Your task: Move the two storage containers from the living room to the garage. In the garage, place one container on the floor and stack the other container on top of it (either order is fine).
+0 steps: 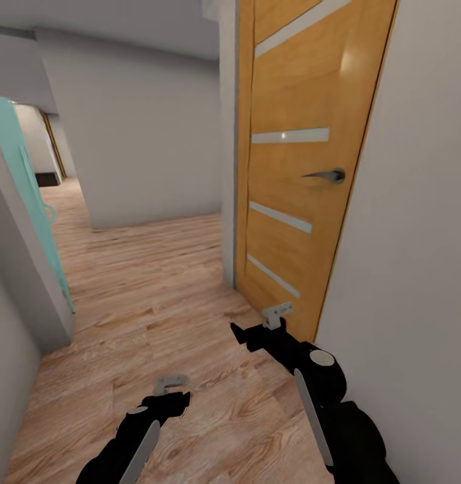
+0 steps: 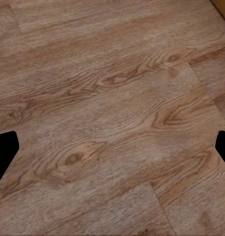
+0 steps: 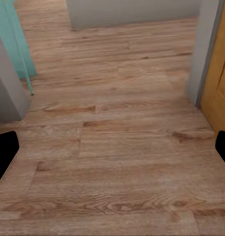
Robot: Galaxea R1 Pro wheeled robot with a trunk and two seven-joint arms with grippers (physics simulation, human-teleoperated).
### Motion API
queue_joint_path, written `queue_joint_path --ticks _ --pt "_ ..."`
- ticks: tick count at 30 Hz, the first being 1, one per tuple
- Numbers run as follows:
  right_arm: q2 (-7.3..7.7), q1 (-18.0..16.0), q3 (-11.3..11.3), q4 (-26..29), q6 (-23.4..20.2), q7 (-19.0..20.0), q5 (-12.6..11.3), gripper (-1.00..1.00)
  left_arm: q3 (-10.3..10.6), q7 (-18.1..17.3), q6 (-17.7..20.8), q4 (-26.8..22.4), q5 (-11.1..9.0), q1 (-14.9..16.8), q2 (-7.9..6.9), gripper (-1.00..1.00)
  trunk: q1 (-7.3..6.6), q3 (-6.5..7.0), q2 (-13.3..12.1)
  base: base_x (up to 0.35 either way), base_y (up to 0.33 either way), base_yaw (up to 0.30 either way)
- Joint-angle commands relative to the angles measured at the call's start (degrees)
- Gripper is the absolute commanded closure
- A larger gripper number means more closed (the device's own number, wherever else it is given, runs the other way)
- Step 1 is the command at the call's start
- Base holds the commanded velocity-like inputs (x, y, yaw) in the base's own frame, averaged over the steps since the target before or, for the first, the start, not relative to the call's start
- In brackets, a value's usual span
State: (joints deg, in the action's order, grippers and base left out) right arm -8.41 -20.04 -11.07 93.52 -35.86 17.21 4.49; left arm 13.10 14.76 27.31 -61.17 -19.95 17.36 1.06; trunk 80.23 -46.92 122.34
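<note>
A corridor is seen, floored in light wood planks [image 1: 156,302], with plain white walls [image 1: 150,148] ahead of and to both sides of the jaws. Ahead and to the right of the right jaws stands a wooden door [image 1: 291,168], shut in its frame, with pale inlaid strips and a metal lever handle [image 1: 324,176] well above the jaws. To the left of the left jaws, past a grey wall corner [image 1: 22,269], a pale teal panel [image 1: 22,188] leans or stands open; what it belongs to cannot be told. The storage containers are not found in these pictures, so neither their direction from the jaws nor their long axis can be given, and no arm can be judged nearer to them. It is judged that the robot is in transit, and that the coming move turns on the door just ahead of the right arm; the right gripper [image 1: 276,316] is the nearer one to it. The right arm is held forward and low, close beside the door's lower edge; the left gripper [image 1: 170,384] is held lower and farther back, over bare planks. Both pairs of jaws are spread wide, with nothing held between them.
</note>
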Motion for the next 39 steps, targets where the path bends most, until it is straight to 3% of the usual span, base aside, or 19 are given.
queue_joint_path --ticks 1,23,39 --pt "0.00 0.00 0.00 0.00 0.02 -0.01 0.00 -1.00 0.00 -0.02 0.01 0.00 0.00 -0.01 0.00 -1.00 0.00 0.00 0.00 0.313 0.075 0.291" --pt "-0.09 0.00 -1.26 -0.01 0.11 0.02 0.00 -1.00 -0.04 0.08 0.06 0.42 0.00 -0.02 -0.04 -1.00 0.00 0.00 0.00 0.327 -0.029 0.049" --pt "-0.20 0.00 -1.31 -0.01 0.00 -0.55 0.08 -1.00 -0.09 0.26 0.20 0.30 0.00 0.01 0.00 -1.00 0.00 0.00 0.00 0.282 -0.174 0.261"
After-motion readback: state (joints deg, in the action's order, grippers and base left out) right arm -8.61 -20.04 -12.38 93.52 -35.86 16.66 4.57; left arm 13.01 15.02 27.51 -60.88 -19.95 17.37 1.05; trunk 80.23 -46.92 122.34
